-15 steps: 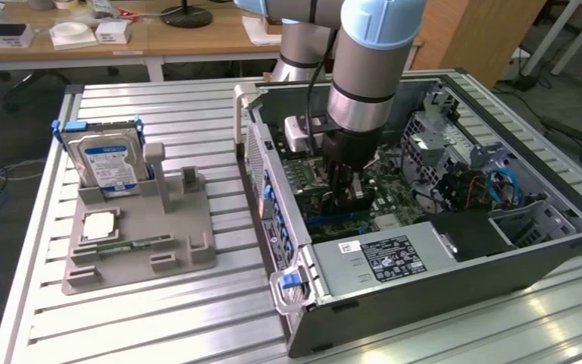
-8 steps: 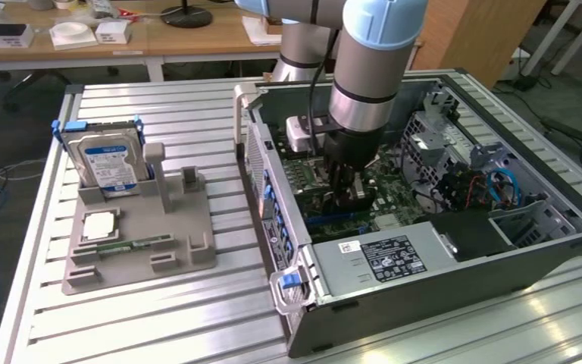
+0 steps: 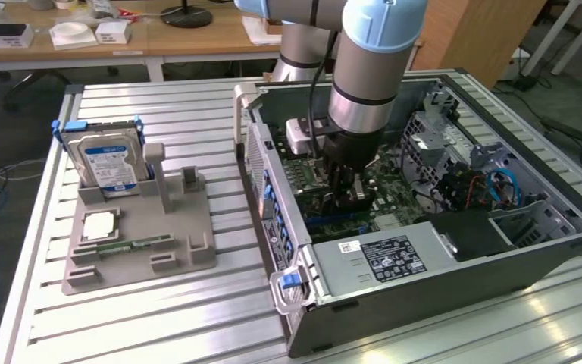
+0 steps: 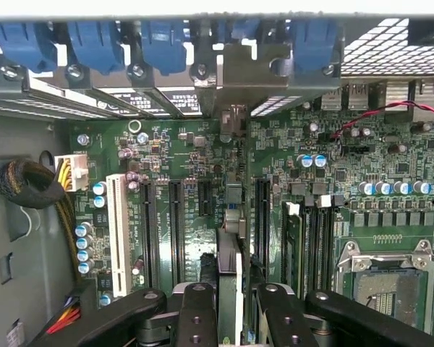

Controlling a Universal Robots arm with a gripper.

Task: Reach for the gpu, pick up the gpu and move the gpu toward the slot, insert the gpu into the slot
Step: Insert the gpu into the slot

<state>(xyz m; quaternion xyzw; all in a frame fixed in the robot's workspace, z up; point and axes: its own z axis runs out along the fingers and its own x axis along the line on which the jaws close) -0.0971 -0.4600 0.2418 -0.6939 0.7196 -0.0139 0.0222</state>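
Note:
My gripper point(image 3: 347, 199) reaches down inside the open computer case point(image 3: 270, 174), just over the green motherboard point(image 3: 397, 201). In the wrist view its two black fingers point(image 4: 197, 314) are shut on the gpu point(image 4: 233, 217), a thin card seen edge-on that runs from between them toward the case's rear wall. The card's pale metal end bracket point(image 4: 235, 72) stands against the rear openings beside the blue clips point(image 4: 94, 43). The card lies parallel to the black expansion slots point(image 4: 262, 217), between two of them; I cannot tell whether its edge is seated in a slot.
On the exterior view's left a grey holder point(image 3: 134, 262) carries a blue-labelled hard drive point(image 3: 109, 163), a green memory stick point(image 3: 134, 244) and a square chip point(image 3: 99, 225). The power supply point(image 3: 392, 258), drive cage point(image 3: 433, 136), cables point(image 4: 29, 184) and CPU socket point(image 4: 387, 278) crowd the case.

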